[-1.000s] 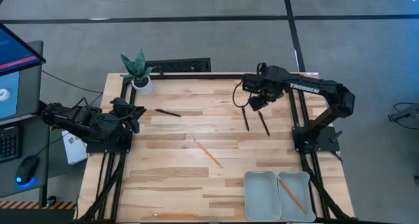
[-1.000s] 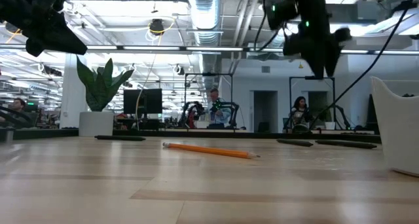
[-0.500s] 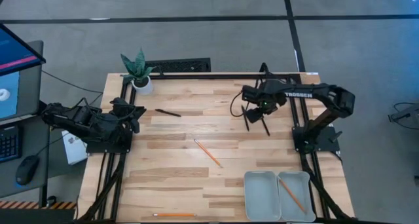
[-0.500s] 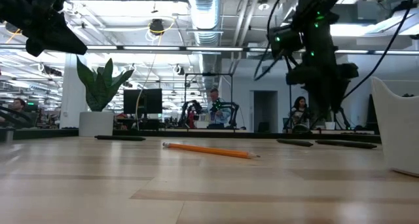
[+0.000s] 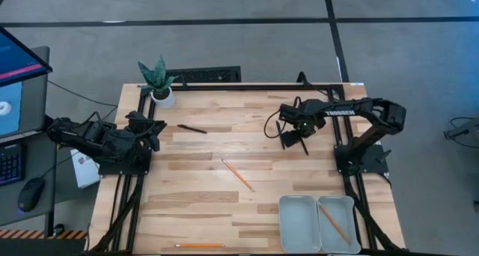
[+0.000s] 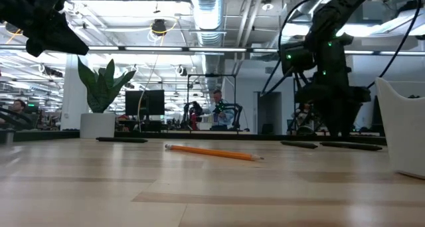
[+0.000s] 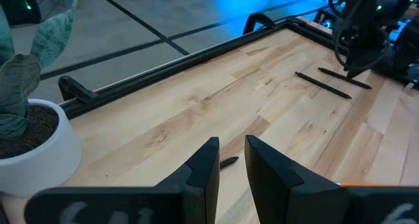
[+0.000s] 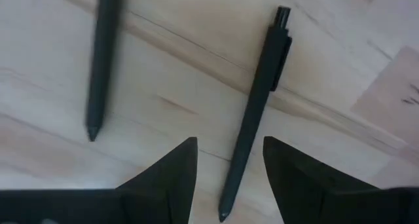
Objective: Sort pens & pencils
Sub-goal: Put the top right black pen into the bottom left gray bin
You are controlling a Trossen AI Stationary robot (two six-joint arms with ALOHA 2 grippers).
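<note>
Two black pens lie side by side on the far right of the table (image 5: 301,145). My right gripper (image 5: 292,136) is low over them and open. In the right wrist view its fingers (image 8: 177,171) stand on either side of the clip pen (image 8: 258,99) without touching it; the second pen (image 8: 105,60) lies beside. A third pen (image 5: 192,129) lies far left. One orange pencil (image 5: 237,174) lies mid-table, one (image 5: 333,222) in the right tray, one (image 5: 200,245) at the near edge. My left gripper (image 7: 232,162) waits at the left edge, open by a narrow gap.
Two pale trays (image 5: 299,222) sit side by side at the near right. A potted plant (image 5: 159,82) stands at the far left corner. Bare wood lies between the pens and the trays. In the low view people and desks show in the room behind.
My right gripper has come down from well above the table to just over the two pens, shifting a little toward the near edge. The pens and pencils have not moved.
</note>
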